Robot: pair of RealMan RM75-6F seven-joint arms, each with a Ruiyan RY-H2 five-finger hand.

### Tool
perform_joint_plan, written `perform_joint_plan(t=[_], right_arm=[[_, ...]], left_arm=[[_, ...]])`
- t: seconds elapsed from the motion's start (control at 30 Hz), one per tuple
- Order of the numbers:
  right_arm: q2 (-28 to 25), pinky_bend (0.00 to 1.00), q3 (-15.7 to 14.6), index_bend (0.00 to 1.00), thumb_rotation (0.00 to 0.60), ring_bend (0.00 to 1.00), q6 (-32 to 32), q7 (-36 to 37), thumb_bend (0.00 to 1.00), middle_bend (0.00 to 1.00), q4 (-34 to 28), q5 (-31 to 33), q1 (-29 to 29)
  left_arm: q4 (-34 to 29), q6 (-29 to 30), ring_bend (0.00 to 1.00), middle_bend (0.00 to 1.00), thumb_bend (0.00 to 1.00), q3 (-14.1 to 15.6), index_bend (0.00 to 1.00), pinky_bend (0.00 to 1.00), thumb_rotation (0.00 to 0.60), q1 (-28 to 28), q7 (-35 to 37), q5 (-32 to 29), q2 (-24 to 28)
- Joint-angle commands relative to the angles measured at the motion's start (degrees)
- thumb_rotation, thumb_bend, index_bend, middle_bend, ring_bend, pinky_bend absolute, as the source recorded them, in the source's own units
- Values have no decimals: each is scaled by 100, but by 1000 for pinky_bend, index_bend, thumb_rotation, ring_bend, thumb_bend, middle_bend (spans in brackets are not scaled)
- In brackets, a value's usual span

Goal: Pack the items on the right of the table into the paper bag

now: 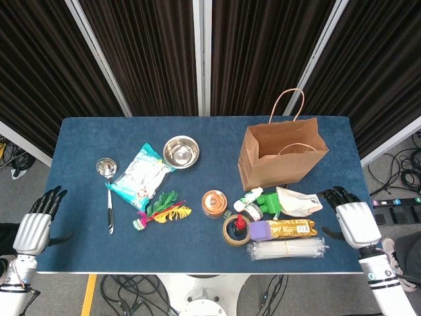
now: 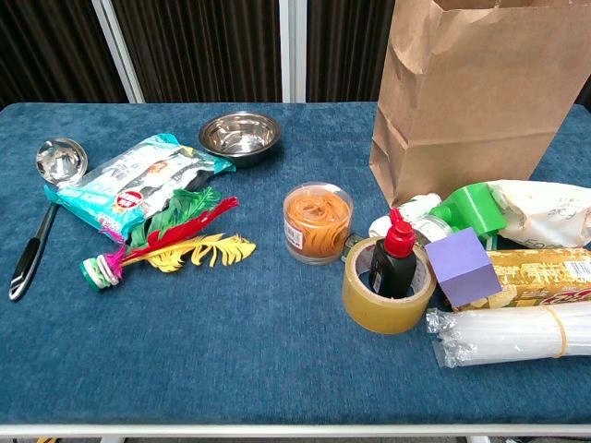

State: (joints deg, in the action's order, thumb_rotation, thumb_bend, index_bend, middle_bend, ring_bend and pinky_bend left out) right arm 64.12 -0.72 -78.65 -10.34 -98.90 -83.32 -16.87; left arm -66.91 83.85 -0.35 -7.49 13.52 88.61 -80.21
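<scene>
We see the brown paper bag with twine handles (image 1: 278,156) standing upright and open in the upper right of the head view, on the blue cloth table (image 1: 85,141). Just below it, lower right, lies the cluster to pack: a tan roll of tape (image 2: 387,286) ringing a small black bottle with a red cap (image 2: 393,257), a purple cube (image 2: 467,266), a green tape dispenser (image 2: 472,207), a white crinkled pouch (image 2: 542,209), a yellow snack packet (image 2: 543,275) and a clear bundle of straws (image 2: 508,335). Our right hand (image 1: 352,218) hovers at the right table edge, fingers spread, holding nothing. Our left hand (image 1: 36,224) sits off the lower left corner, fingers extended, empty.
</scene>
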Motion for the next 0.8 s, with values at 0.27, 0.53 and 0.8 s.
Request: perform_joint_plan(t=[0.27,0.53,0.8], right_arm=[[1059,285,327,200,600,140,323,-79,0,225,1169,416,-51],[1451,283,496,198,600,151,660,-122,0,238,1647,667,-183],[1905,285,605,225,600,178,1093,-141,14,270,2144,878,-387]], left_arm=[[297,-154,24,122,165,20,74,160,600,17,115,-107,-135],[541,-121,24,122,166,49,74,160,600,50,268,-84,-172],[685,-87,23,122,166,46,74,160,600,62,374,-71,-148]])
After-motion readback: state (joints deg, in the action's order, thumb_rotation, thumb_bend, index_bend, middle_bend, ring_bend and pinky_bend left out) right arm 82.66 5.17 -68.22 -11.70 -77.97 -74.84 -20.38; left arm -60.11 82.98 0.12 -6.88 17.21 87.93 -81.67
